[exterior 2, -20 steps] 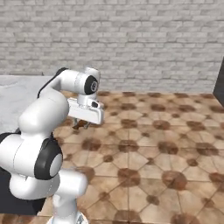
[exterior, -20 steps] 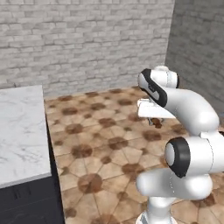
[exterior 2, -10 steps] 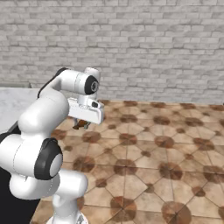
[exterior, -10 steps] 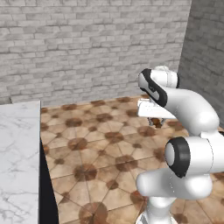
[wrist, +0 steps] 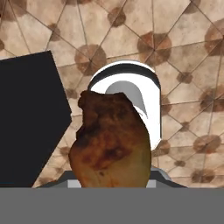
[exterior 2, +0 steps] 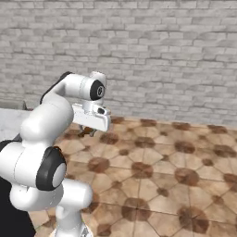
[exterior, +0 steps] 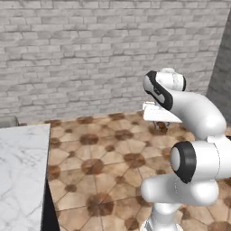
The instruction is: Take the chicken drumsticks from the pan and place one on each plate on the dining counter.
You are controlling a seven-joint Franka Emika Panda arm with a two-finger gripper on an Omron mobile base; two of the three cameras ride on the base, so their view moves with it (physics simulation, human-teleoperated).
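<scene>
The gripper [wrist: 114, 183] is holding a chicken drumstick [wrist: 111, 146]: in the hand view the orange-brown meat sits right at the fingers, which it hides, and it hangs above the tiled floor [wrist: 183, 65]. In the left base view the drumstick [exterior: 160, 127] peeps out just under the white hand, well to the right of the marble surface [exterior: 20, 176] and higher than its top; in the right base view it [exterior 2: 87, 131] shows as a small brown bit below the hand. Taking that marble top as the landmark, the load is out over open floor to its side, not above it, and no plate can be seen on the part of the surface in view. The step in hand, as I judge it, is the carry to a plate. To do it well, keep the grip firm and the hand level, bring the drumstick over the surface only once a plate is found, then lower it close before letting go so it does not roll off the rim.
</scene>
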